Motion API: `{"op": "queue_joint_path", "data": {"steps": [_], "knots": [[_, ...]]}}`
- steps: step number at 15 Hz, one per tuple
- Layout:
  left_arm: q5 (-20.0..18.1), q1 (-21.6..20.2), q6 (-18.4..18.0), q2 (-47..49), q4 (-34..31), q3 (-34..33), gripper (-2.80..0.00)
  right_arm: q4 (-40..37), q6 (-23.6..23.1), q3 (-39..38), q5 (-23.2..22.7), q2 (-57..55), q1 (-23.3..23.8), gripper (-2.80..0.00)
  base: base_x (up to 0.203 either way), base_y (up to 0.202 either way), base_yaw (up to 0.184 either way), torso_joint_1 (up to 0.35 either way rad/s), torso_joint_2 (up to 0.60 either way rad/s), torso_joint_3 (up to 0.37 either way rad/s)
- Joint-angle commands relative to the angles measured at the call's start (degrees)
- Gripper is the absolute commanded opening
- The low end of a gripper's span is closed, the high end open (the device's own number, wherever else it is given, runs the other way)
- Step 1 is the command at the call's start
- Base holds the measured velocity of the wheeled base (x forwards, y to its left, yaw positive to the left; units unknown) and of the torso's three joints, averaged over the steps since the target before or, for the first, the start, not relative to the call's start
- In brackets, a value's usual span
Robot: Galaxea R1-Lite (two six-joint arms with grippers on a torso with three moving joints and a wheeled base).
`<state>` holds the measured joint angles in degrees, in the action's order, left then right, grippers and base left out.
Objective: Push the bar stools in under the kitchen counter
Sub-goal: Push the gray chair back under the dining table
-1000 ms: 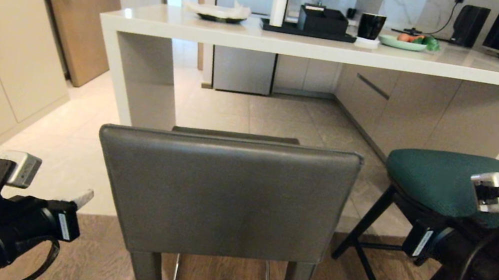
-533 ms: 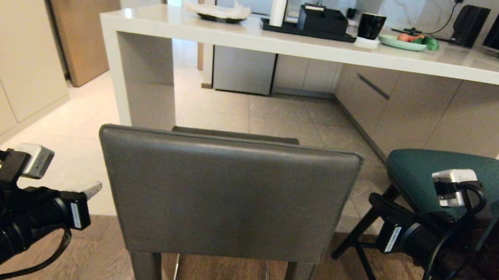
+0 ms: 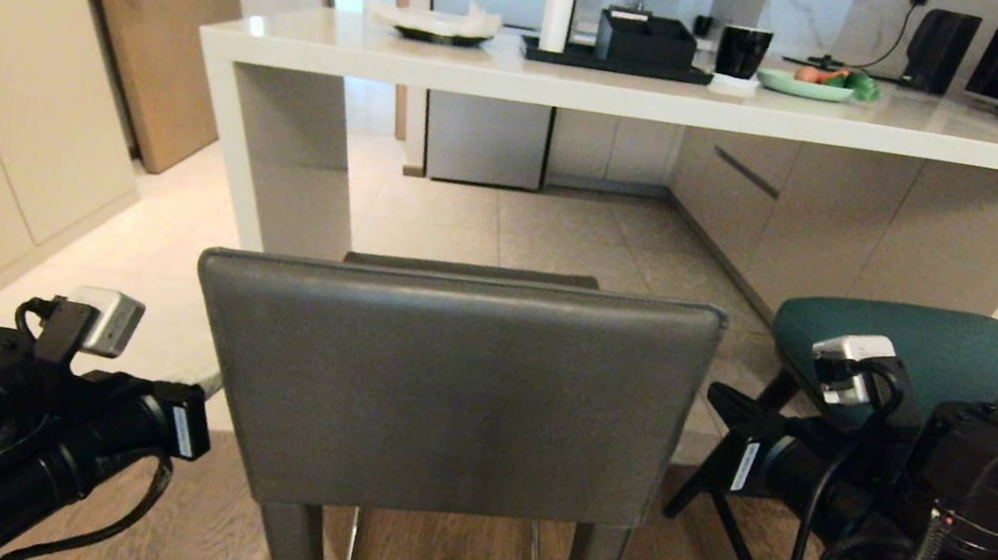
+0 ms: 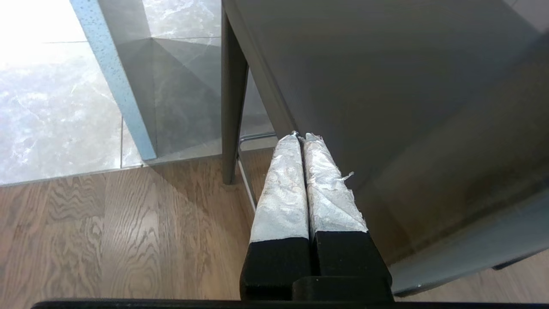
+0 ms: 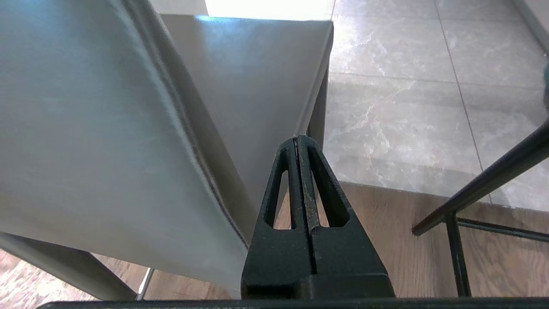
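Stools first, from the head view: the grey bar stool (image 3: 446, 393) stands straight ahead with its broad backrest facing the robot, well short of the desk (image 3: 651, 101), whose open knee space lies directly beyond it. The teal bar stool (image 3: 926, 362) stands to its right, also out from under the slab. The left end effector (image 3: 206, 385) sits low beside the backrest's left edge, its tip hidden behind that edge; the right end effector (image 3: 721, 406) sits beside the right edge, in the gap between the two stools. The backrest's long axis runs across between them, so both arms are about equally near.

Left wrist view: the left end effector (image 4: 301, 138) has its taped fingers pressed together, holding nothing, pointing along the grey stool's side panel.

Right wrist view: the right end effector (image 5: 298, 139) is likewise fully closed and empty, just beside the backrest's edge.

Judging from this, the push should go forward, square to the backrest, toward the desk.
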<state>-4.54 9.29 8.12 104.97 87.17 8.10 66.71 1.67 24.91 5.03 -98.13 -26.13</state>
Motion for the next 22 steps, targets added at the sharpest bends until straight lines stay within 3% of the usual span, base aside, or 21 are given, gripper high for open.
{"op": "queue_joint_path", "data": {"steps": [1,22], "knots": [[0.0,0.2,0.0,1.8,0.5,1.1,-2.80,0.4,0.0,1.0,0.1,-1.9,-0.1,-2.80,0.000,0.000,0.000,0.000,0.00,0.000],[-0.2,8.4,0.1,10.3,0.5,6.6,-2.80,2.4,-0.6,17.1,3.1,-18.8,0.5,-2.80,0.000,0.000,0.000,0.000,0.00,0.000]]}}
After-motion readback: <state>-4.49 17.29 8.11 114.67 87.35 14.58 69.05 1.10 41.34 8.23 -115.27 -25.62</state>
